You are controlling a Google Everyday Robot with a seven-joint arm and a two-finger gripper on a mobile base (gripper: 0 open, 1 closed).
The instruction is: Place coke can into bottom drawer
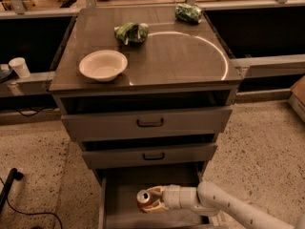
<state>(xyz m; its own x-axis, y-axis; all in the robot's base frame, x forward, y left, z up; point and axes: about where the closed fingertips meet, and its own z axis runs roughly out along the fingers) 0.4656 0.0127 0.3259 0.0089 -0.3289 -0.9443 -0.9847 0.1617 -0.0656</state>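
coke can [144, 199]: inside the open bottom drawer [125, 184], left of its centre, roughly upright with a slight tilt, silver top facing up. Red-orange painted cylinder, presumably thin aluminium: smooth, slippery, would dent under a hard squeeze.

claw [151, 202]: clenched on the coke can from its right side, beige fingers wrapped round the wall. Side grasp makes sense, I'd say. The white arm [224, 209] comes in low from the right, under the drawers above, and the base is left free to land flat. Can't tell from this angle whether the base touches the drawer floor or hangs just above it.

bottom drawer: pulled out furthest. Plain grey sheet-metal tray, flat floor, low walls. Nothing else visible in it.

Judgement: nearly done. What's left is to set down, let go, and back out without tipping the can.

top drawer [150, 123] and middle drawer [153, 156]: grey metal fronts, black handles, stepped out above the tray. That overhang limits headroom, hence the low approach.

tabletop [186, 61]: dark, glossy, with a pale arc across its right half.
- white bowl [103, 65]: near the left edge, round, shallow, matte.
- green snack bag [131, 32]: crinkly, toward the back edge, left of middle.
- second green bag [188, 12]: by the back right corner.

None of these is in the way.
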